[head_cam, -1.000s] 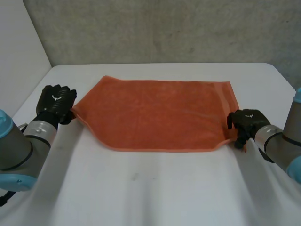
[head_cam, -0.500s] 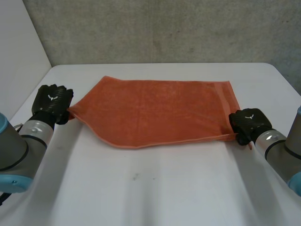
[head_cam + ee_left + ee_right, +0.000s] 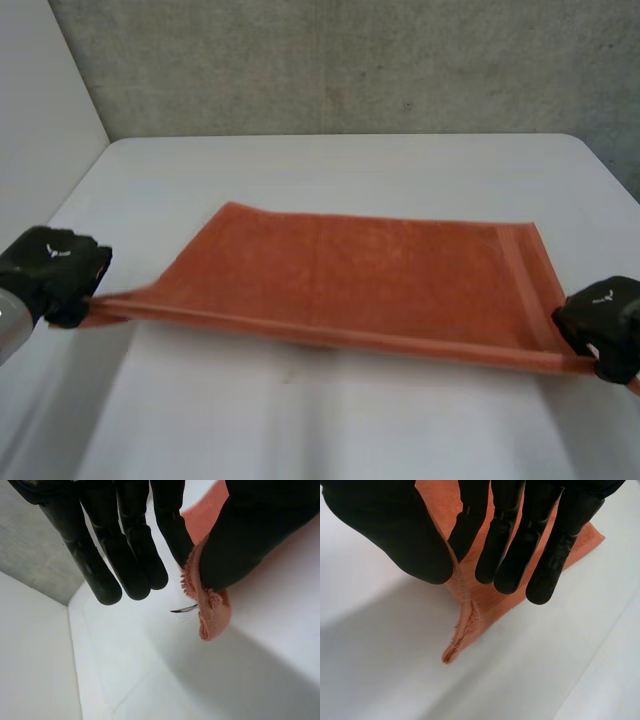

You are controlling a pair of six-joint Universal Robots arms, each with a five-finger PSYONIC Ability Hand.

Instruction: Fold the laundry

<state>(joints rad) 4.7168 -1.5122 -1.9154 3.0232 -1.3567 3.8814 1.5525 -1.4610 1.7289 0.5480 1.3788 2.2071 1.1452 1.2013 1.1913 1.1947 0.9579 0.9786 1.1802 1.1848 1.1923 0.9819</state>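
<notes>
An orange towel (image 3: 370, 275) is stretched between my two hands, its near edge lifted off the white table (image 3: 330, 170) and its far edge resting on it. My left hand (image 3: 52, 272) pinches the towel's near left corner (image 3: 207, 615) between thumb and a finger. My right hand (image 3: 603, 315) pinches the near right corner (image 3: 465, 620) the same way, with the corner's tip hanging below the thumb. Both hands are raised above the table near its front.
A grey wall (image 3: 350, 60) runs behind the table's far edge, and a white panel (image 3: 40, 100) stands at the left. Bare tabletop (image 3: 300, 420) lies beneath and in front of the lifted towel.
My right hand has risen, and both hands have drawn toward me and apart with the towel's near corners. The towel's near edge has come off the table and is pulled taut.
</notes>
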